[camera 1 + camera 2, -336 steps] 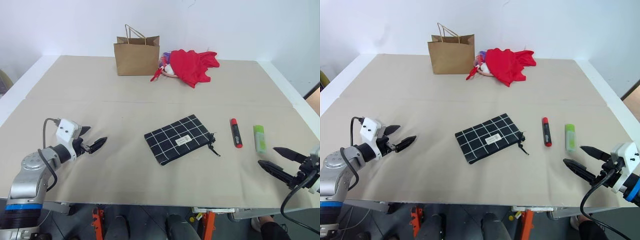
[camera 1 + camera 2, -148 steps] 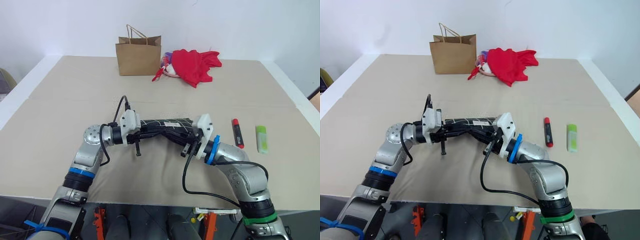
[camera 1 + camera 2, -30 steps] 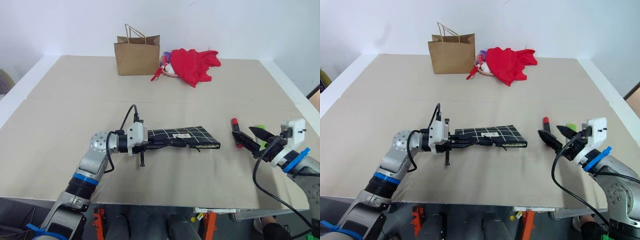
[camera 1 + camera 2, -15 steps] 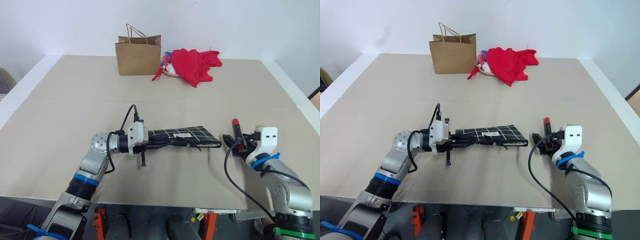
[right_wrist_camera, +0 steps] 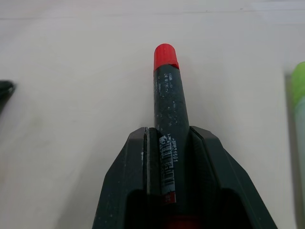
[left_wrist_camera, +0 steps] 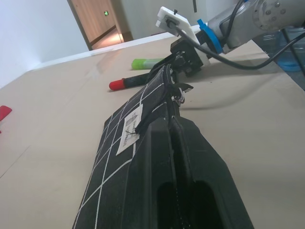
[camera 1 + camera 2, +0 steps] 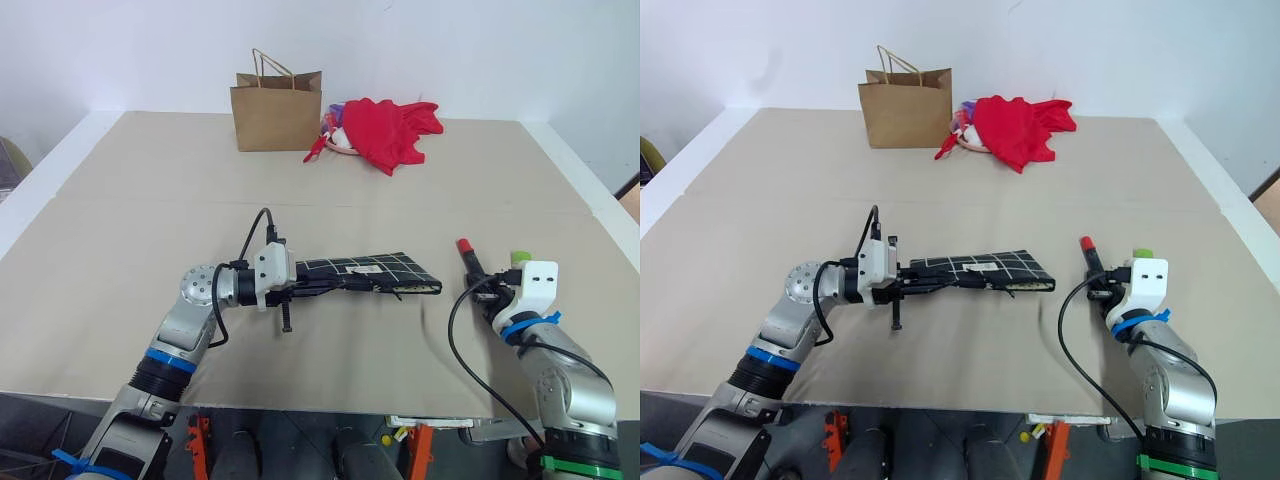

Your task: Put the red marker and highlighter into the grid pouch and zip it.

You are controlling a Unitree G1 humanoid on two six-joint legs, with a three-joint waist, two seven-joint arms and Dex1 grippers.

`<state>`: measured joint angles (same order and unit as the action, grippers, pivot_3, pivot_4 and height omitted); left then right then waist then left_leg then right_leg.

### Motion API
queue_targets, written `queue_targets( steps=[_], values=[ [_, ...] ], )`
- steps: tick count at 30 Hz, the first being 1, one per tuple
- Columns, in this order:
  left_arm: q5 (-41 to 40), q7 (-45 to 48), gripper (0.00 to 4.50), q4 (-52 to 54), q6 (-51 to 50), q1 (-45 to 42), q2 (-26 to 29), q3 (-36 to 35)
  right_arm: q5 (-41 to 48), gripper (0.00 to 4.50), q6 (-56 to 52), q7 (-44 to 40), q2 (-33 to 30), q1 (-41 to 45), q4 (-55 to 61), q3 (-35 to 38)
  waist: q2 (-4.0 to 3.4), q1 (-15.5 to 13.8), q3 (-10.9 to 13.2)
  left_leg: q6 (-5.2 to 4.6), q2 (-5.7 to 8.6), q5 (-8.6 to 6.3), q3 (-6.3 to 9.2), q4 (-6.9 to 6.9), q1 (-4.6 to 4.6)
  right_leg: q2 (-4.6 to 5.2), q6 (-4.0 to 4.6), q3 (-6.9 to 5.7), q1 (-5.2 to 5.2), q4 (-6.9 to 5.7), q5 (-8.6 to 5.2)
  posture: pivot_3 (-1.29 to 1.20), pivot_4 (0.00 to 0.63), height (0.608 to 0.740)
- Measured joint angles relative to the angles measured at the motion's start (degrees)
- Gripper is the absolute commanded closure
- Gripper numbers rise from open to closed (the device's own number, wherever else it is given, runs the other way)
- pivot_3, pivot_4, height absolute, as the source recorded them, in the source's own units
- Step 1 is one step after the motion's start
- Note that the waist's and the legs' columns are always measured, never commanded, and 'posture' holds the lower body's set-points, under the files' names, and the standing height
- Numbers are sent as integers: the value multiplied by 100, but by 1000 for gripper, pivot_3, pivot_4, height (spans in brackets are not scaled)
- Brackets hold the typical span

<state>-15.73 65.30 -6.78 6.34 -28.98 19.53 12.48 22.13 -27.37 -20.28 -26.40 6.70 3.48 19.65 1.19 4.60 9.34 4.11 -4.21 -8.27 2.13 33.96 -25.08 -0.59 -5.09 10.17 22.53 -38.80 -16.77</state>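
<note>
The grid pouch (image 7: pixel 372 270) hangs level just above the table, black with white lines, and my left gripper (image 7: pixel 297 289) is shut on its left end. In the left wrist view the pouch (image 6: pixel 121 143) runs away from the fingers, its zipper edge on top. The red marker (image 5: pixel 167 93) has a black barrel and a red tip. My right gripper (image 5: pixel 167 136) is shut on the barrel, with the red tip (image 7: pixel 464 245) sticking out past the fingers. The light-green highlighter (image 7: pixel 1141 254) lies on the table just right of that gripper, mostly hidden behind the wrist.
A brown paper bag (image 7: pixel 277 108) stands at the back of the table, with a red cloth (image 7: pixel 392 130) heaped beside it. The table's white right rim (image 7: pixel 590 190) runs close to my right arm.
My right gripper came down over the red marker and closed on its barrel. The left arm and the pouch have stayed where they were.
</note>
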Motion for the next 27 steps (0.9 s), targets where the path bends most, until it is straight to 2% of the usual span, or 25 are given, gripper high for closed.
queue_targets(
  steps=[3,5,8,9,12,15,21,27],
  values=[
    [-2,13,4500,0,-6,0,3,0,359,3871,-5,-624,-239,-13,306,-18,-19,4,11,0,1,0,0,1,-2,1,-1,1,0,0,0,0,150,740],
    [-16,40,4500,0,-15,0,6,0,653,3871,-10,-1172,-629,-15,571,56,-29,-4,17,0,2,0,0,2,-4,2,-3,1,0,0,-1,0,150,740],
    [-87,144,4500,7,-60,3,63,0,1450,3871,-238,-2439,-1679,-182,1145,456,-32,-19,19,-1,2,-1,5,0,-2,1,-2,-3,-3,0,-7,0,150,740],
    [-95,149,4500,7,-61,3,90,0,1553,3871,-290,-2607,-1808,-208,1224,529,-28,-20,21,-4,2,-2,7,-2,0,1,-1,-5,-6,0,-10,0,150,740],
    [-119,160,4500,3,-66,-20,121,-4,2020,3871,-630,-3677,-2562,-831,1476,746,-21,-29,23,-7,4,-5,19,0,-2,0,2,-11,-14,3,-19,0,150,740],
    [-122,167,4500,-4,-66,-28,119,-1,2021,3871,-674,-4397,-2989,-1525,1555,749,-22,-32,23,-6,10,-6,21,1,-5,6,-1,-11,-14,3,-22,0,150,740],
    [-122,174,4500,-13,-63,-48,82,2,1837,3871,-578,-4931,-3180,-1825,1531,770,-17,0,26,-3,12,-2,26,17,-1,5,6,-11,-18,2,-16,0,150,740],
    [-121,173,4500,-11,-63,-48,41,6,1769,3871,-551,-4825,-3160,-1545,1345,767,-16,-7,27,-1,22,-1,31,31,-5,11,11,-10,-24,3,-20,0,150,740]
  ],
)
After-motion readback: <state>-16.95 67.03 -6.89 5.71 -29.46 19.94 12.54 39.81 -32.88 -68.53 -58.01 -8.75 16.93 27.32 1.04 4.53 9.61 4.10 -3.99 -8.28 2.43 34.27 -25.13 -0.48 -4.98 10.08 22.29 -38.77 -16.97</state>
